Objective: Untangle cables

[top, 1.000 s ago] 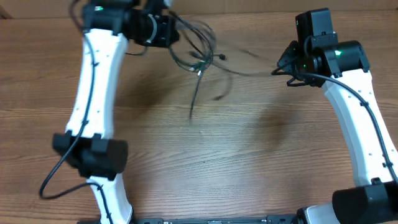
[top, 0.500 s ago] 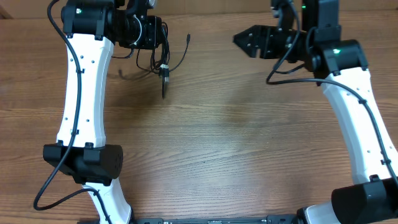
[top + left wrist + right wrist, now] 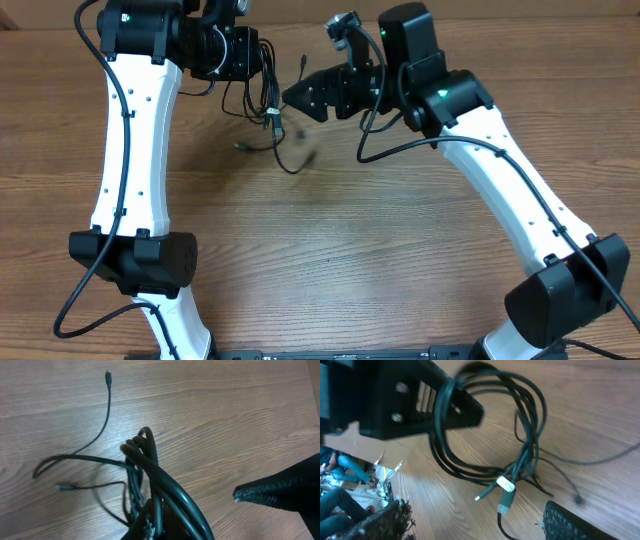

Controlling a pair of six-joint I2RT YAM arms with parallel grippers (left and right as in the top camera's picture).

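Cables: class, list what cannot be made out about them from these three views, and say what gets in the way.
- How many cables there are: the strands overlap in one bundle in both wrist views, and they are too thin to count overhead.
- The left end effector grip: it is cut off by the bottom edge in the left wrist view and hidden by the end effector's own body overhead.
- The loose ends: they are motion-blurred overhead, so the plug type is unreadable.

A wood-grain desk (image 3: 330,250) spans the overhead view; beyond its edge in the right wrist view, a seated person in blue (image 3: 341,464) and tan cardboard (image 3: 352,436).
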